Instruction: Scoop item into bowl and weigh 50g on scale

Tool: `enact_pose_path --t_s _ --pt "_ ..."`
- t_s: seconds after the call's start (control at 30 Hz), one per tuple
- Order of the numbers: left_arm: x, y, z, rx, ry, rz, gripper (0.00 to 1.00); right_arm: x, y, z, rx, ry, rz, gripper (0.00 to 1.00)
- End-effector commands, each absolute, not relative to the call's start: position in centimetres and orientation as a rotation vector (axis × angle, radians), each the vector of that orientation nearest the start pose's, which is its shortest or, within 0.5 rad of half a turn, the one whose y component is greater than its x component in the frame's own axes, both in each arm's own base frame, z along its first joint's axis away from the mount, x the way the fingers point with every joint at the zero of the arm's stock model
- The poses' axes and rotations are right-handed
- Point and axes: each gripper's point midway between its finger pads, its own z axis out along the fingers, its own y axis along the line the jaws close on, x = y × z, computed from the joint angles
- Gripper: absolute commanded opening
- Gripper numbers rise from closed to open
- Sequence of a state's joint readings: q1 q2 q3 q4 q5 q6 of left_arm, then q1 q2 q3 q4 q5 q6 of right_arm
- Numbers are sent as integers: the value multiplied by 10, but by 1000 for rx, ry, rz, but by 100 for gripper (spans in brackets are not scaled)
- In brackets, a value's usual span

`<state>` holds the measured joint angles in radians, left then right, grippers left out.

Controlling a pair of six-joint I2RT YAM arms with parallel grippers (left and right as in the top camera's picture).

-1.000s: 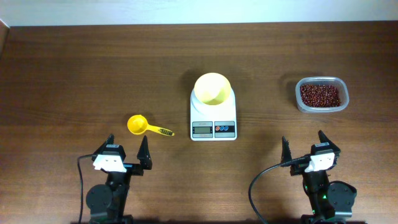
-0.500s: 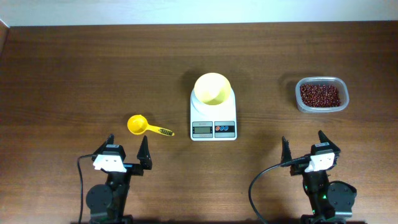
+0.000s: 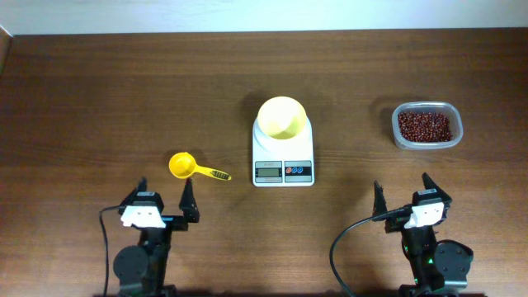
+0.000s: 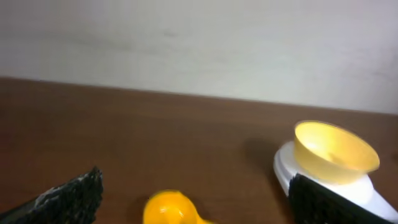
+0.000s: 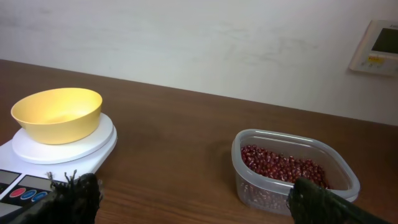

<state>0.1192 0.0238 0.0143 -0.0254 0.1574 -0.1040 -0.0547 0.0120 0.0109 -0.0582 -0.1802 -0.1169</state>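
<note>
Overhead, pale-yellow bowl [image 3: 282, 117] on white scale [image 3: 283, 158], red-brown beans [image 3: 425, 126] in tub [image 3: 395, 128], left tool [image 3: 166, 184] and right tool [image 3: 402, 182] apart

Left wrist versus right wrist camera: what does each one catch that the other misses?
Only the left wrist view shows the scoop, low in the frame. Only the right wrist view shows the tub of beans, the scale's buttons and a wall panel. Both show the empty bowl sitting on the scale, plus the table.
</note>
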Motion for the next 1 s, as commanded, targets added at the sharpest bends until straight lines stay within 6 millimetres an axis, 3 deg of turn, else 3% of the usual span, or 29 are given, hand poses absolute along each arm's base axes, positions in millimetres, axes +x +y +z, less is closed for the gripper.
enact_pose_path --t_s 0.0,0.1,0.23,0.4,0.7,0.97 --pt "247 -4 179 -7 1562 -125 99 245 15 159 -186 1625 3 99" --pt "245 -9 198 26 1487 -137 99 245 15 159 -186 1625 4 99" --pt "235 -10 250 59 1273 -112 99 245 15 159 -186 1625 3 99" --pt "224 -11 284 61 1184 -118 99 245 15 159 -186 1625 3 99" --pt "230 -11 302 52 1245 -125 99 245 15 159 -186 1625 4 99" --pt "266 -6 302 2 1544 -158 99 245 15 159 -186 1625 3 99"
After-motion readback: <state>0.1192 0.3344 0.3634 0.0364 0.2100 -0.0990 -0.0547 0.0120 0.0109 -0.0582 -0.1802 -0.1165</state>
